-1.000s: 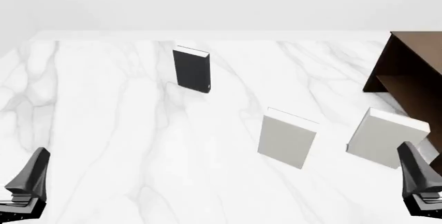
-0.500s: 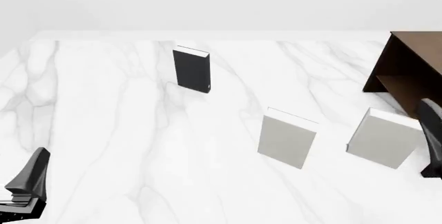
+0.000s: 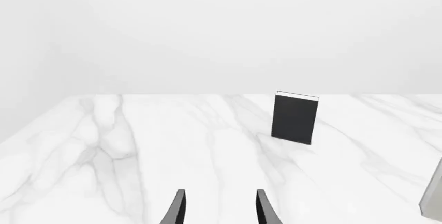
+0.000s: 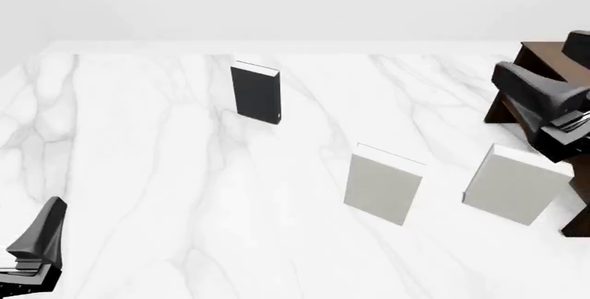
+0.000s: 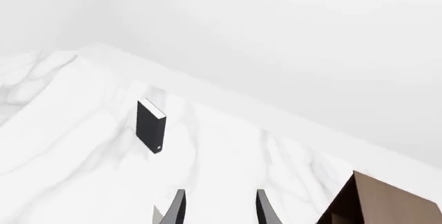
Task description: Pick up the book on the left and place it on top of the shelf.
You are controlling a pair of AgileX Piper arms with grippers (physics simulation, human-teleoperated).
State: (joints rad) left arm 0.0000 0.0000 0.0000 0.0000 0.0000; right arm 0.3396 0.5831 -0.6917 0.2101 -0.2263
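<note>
White marble tabletop [image 4: 166, 195] with grey veining fills the scene under a plain pale backdrop. On it the book [image 4: 255, 92], charcoal-black with a white page edge on top, stands upright toward the far left-centre, well apart from everything else. Two light grey books stand upright nearer the front: one grey book [image 4: 383, 184] around the middle, the other grey book [image 4: 515, 184] further right, just beside the shelf [image 4: 539, 71]. That dark brown shelf sits at the right edge, partly hidden; what can be seen of its inner board holds nothing. Raised in front of the shelf hangs the right gripper [image 5: 217, 208], fingers parted and holding nothing, with the black book ahead of it. Low at the near left corner rests the left gripper [image 3: 217, 208], fingers likewise spread and empty
</note>
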